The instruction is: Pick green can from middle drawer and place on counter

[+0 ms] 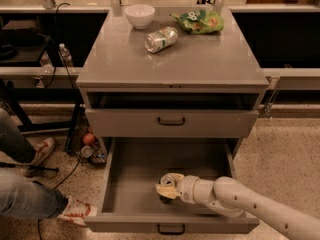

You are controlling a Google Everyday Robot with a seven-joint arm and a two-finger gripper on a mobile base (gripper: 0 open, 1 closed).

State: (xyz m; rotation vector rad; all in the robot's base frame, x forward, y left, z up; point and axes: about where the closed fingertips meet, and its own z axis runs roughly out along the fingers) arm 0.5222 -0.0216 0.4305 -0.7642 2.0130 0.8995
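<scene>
The middle drawer (135, 174) stands pulled open at the bottom of the cabinet. My gripper (167, 186) reaches into it from the right and sits low over the drawer floor, left of centre. A small dark shape with a pale top, the green can (164, 199), shows between the fingers of the gripper and is mostly hidden by it. The counter (200, 59) is the grey cabinet top above.
On the counter lie a paler dented can (161, 39) on its side, a white bowl (139, 15) and a green snack bag (198, 21). The shallower drawer (171, 121) above is partly open. A person's legs and shoes (30, 194) are at the left. Cables and a bottle (64, 55) are beside the cabinet.
</scene>
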